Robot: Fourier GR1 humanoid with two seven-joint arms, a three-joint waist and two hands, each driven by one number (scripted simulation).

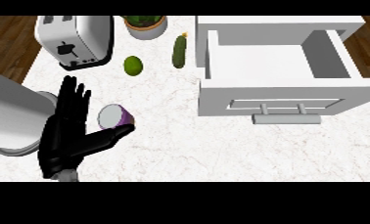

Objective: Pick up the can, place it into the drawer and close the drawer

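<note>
Head view: the left hand enters from the lower left edge, black, palm turned toward the can. Its fingers are straight and spread, pointing up the counter; the thumb juts out to the right, just under the can. Whether thumb and can touch cannot be told. Nothing is pinched; the hand does not curl round the can. The right hand does not show.

Can: purple wall, pale round end facing up, standing upright on the counter just beside the hand's palm, well apart from the drawer.

Drawer: white, box-shaped, pulled open at the right, flat pale floor visible, front panel with a recessed frame and a grey bar handle.

Counter: white stone look with faint veining; dark wood floor shows past its far corners.

Other things: a glossy white and chrome toaster with black lever, far left; a potted plant in a pale round pot at the far edge; a long green cucumber beside the drawer's left wall; a round green lime between toaster and cucumber. A large rounded grey shape sits at the left edge, partly behind the hand; what it is cannot be told.
</note>
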